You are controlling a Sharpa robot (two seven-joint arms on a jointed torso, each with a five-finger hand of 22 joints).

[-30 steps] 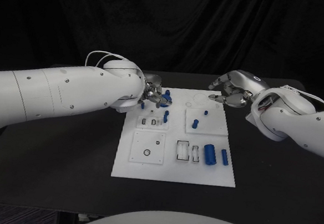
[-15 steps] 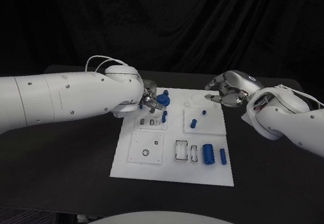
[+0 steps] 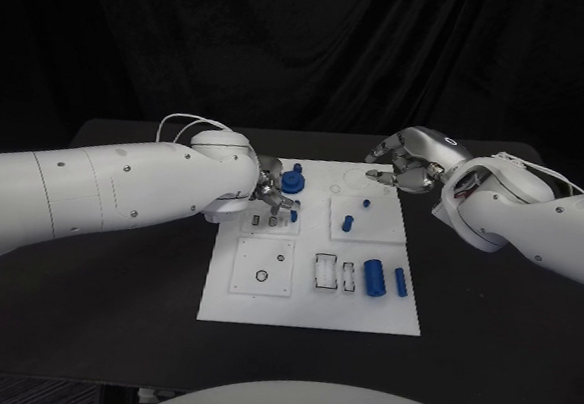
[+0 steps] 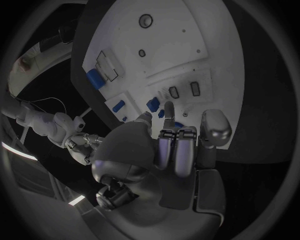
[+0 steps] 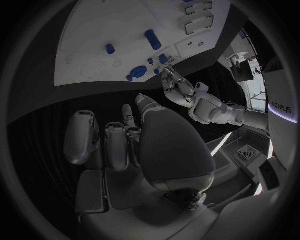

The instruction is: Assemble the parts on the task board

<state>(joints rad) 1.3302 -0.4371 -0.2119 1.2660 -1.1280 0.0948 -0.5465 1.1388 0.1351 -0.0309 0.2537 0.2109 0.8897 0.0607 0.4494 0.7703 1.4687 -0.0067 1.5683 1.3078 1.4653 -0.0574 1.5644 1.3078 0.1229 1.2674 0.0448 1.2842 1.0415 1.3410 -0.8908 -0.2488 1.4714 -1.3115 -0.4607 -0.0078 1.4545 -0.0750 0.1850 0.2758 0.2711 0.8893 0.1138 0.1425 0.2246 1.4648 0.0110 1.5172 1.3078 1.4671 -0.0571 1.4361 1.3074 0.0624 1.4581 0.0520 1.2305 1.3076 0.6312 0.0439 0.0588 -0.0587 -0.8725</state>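
Observation:
The white task board (image 3: pixel 311 300) lies mid-table. My left hand (image 3: pixel 272 197) hovers low over its far left part, most fingers curled and one stretched over the board (image 4: pixel 187 45). A blue knob-like part (image 3: pixel 292 177) stands just beyond the hand, and a small blue part (image 3: pixel 293 215) sits by its fingertips. Whether the hand pinches a small blue piece (image 4: pixel 161 114) I cannot tell. My right hand (image 3: pixel 406 167) hangs over the board's far right corner with its fingers (image 5: pixel 115 145) curled in and nothing in them.
Two blue cylinders (image 3: pixel 374 275) (image 3: pixel 400 282) lie at the board's near right beside empty rectangular slots (image 3: pixel 328 270). Two smaller blue parts (image 3: pixel 352 223) (image 3: pixel 367 204) stand on the right middle plate. The black table (image 3: pixel 105 298) extends around the board.
My left hand has drawn a little nearer along the board's left side, away from the blue knob. The right hand has barely moved.

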